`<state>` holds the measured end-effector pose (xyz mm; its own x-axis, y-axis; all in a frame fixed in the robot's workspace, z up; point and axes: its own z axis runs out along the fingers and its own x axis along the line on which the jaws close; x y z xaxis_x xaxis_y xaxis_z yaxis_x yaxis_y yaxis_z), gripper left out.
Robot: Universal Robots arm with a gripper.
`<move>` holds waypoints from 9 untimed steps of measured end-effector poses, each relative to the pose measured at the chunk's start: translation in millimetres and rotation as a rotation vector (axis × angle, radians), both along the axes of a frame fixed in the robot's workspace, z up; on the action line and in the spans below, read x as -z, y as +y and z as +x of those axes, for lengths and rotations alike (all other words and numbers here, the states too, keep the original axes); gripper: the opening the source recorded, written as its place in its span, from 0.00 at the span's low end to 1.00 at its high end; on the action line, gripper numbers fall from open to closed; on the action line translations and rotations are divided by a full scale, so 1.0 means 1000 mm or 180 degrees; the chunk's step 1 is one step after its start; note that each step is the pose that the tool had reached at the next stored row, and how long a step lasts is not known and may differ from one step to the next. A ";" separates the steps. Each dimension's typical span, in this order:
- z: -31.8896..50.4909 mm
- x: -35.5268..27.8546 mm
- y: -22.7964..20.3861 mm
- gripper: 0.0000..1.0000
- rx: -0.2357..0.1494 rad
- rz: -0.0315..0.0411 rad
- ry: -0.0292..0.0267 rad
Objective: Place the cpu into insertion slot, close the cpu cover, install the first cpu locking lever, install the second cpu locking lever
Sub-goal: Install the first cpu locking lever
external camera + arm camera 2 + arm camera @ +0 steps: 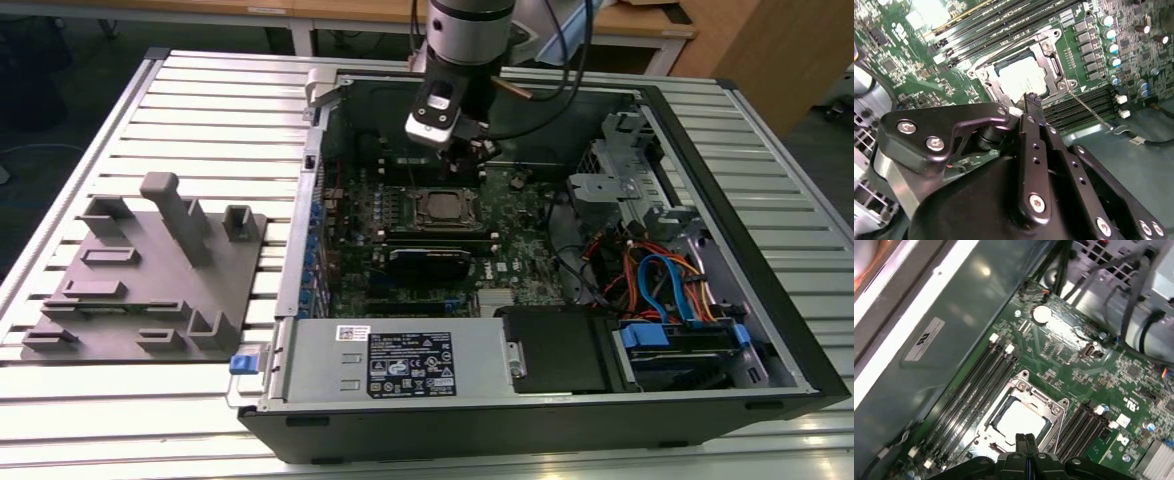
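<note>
- Silvery top of the cpu [1021, 421] shows through the window of the cpu cover [1053, 409], which lies flat over it in the insertion slot [445, 207].
- My gripper [1025, 441] has its jaws pressed together, nothing between them; the tips sit close by the cover's edge, and I cannot tell if they touch it.
- One thin locking lever [1089, 109] angles out from the socket corner across the memory slots [974, 385].
- I hang inside the open computer case [400, 435].
</note>
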<state>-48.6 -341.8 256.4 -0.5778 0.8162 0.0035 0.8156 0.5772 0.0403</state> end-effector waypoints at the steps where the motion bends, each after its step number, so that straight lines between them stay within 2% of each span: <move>1: 0.0000 0.0000 0.0000 0.10 -0.0052 0.0000 0.0000; 9: 0.0000 0.0000 0.0000 0.10 -0.0430 0.0000 0.0000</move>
